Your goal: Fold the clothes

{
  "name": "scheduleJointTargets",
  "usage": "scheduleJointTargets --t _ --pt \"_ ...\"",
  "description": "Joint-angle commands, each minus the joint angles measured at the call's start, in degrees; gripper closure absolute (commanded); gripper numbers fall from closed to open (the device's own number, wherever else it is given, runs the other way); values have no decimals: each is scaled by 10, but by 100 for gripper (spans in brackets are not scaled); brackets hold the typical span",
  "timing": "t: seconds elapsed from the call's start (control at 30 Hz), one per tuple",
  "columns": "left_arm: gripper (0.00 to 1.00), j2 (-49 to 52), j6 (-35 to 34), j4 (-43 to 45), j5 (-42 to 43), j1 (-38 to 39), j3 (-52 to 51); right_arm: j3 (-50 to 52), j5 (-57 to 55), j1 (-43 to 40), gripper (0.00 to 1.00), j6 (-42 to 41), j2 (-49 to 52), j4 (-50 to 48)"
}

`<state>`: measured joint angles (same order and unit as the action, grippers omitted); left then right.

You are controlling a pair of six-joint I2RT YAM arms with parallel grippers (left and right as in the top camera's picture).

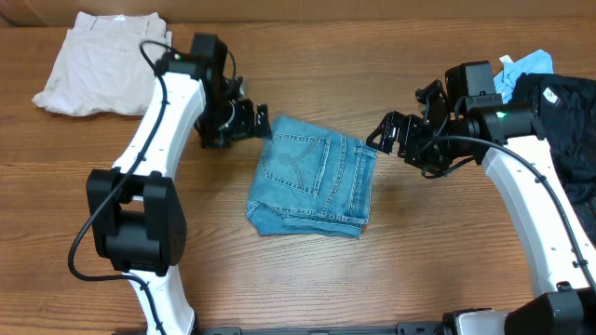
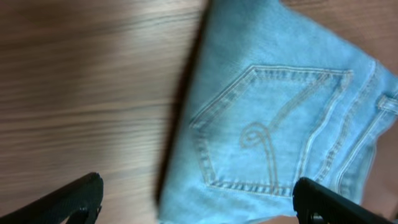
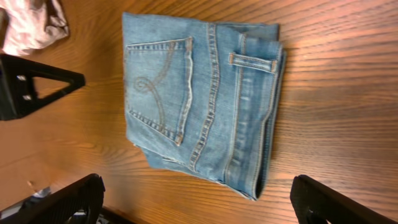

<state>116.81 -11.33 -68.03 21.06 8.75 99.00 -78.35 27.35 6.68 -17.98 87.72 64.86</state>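
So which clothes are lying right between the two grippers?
The blue jeans, folded into a neat square, pocket on top. The beige trousers and black clothes sit off in the corners.

Light-blue jeans (image 1: 315,177), tan pocket stitching

Jeans (image 1: 312,177) folded square, back pocket up. Left gripper (image 1: 264,124) just beside their top-left corner, right gripper (image 1: 380,135) just beside the top-right.

Your left wrist view's blurry: jeans (image 2: 273,124) stitching smeared, cloth cropped at right and bottom. Black garments (image 1: 579,130) run off your overhead's right edge.
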Motion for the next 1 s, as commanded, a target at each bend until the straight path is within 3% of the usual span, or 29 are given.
scheduleJointTargets --t 0.0,0.5,0.97 --pt "0 1 37 38 111 -1 -55 -11 -18 -3 0 5 -2 1" --pt "0 1 37 166 78 -2 -172 -11 -18 -3 0 4 -2 1" --pt "0 1 37 227 119 -2 -230 -11 -18 -3 0 4 -2 1"
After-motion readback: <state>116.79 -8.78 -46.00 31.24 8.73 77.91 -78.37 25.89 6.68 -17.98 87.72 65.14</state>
